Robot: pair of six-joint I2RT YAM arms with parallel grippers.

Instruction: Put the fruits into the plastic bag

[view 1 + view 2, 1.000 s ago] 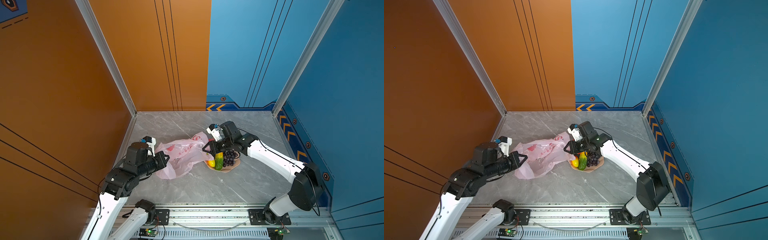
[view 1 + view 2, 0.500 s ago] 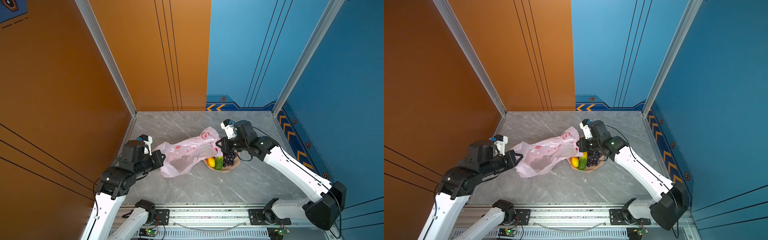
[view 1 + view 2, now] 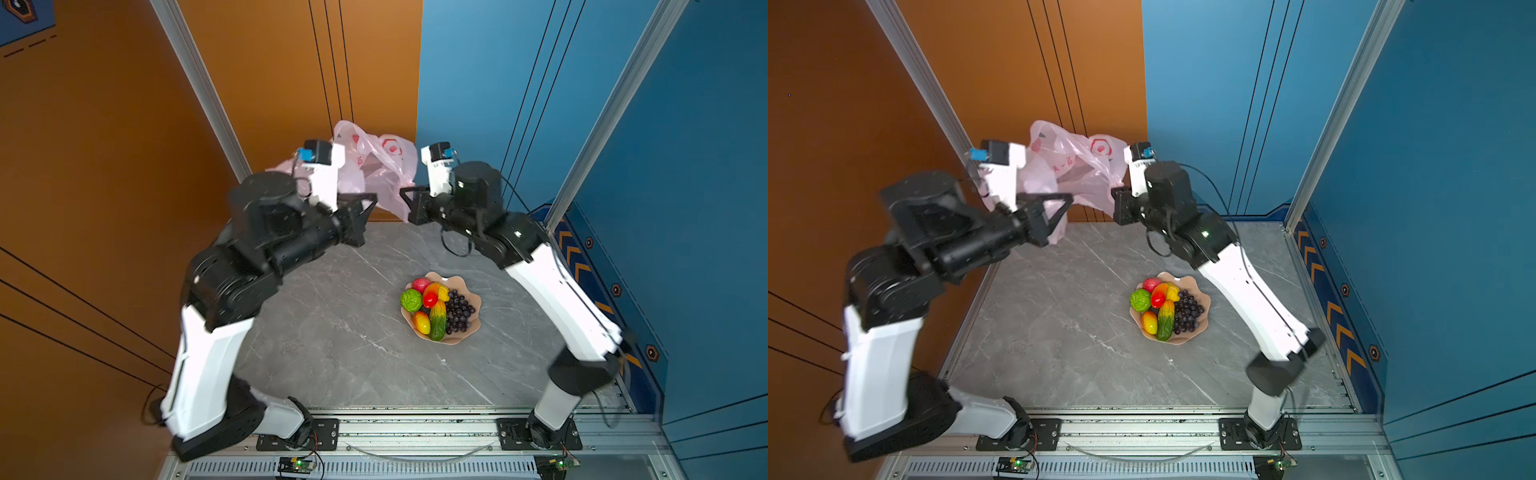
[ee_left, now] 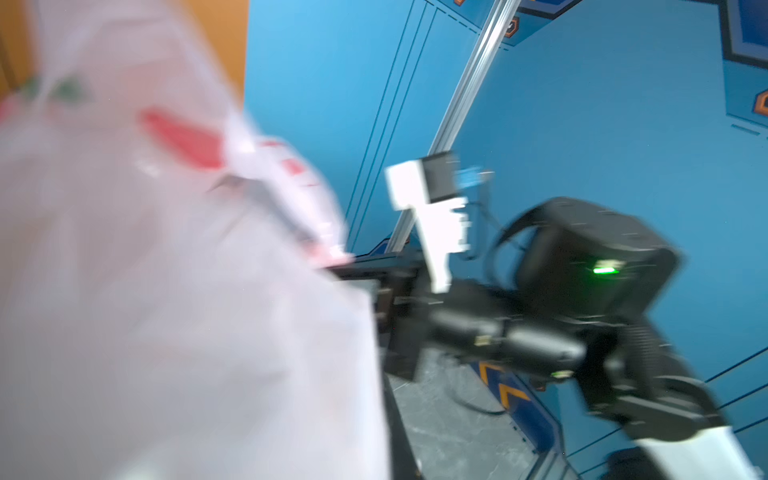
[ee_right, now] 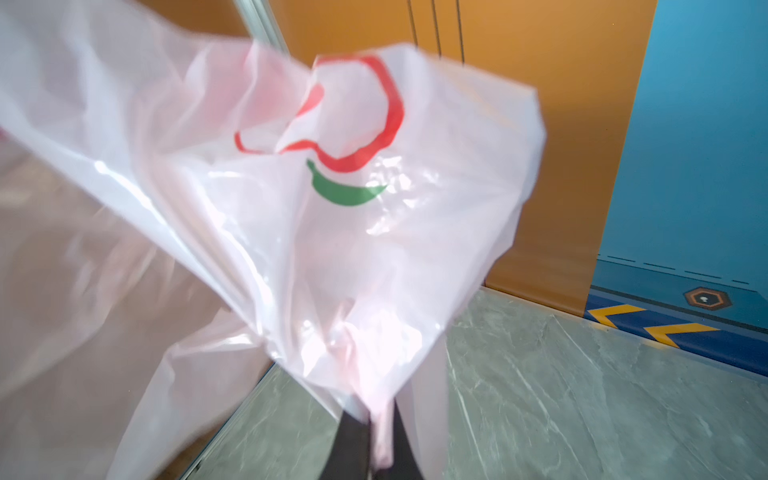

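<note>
**Bag aloft between both pincers, fruits in the bowl**

Your plastic bag point(image 3: 376, 166) hangs in the air at the back of the cell, strung between the two arms and clear of the worktop point(image 3: 332, 340). Your left pincer point(image 3: 365, 205) is clamped on one side of it. Your right pincer point(image 3: 405, 201) is pinched tight on a bunched fold. The fruits point(image 3: 436, 307) lie heaped in the peach scalloped bowl point(image 3: 473, 301), well apart from the bag.

Both top views look steeply down from high above, sharing the whole surface point(image 3: 332, 332). Each wrist view sits close behind its jaws, facing the plastic bag point(image 5: 332, 228) beyond them.
</note>
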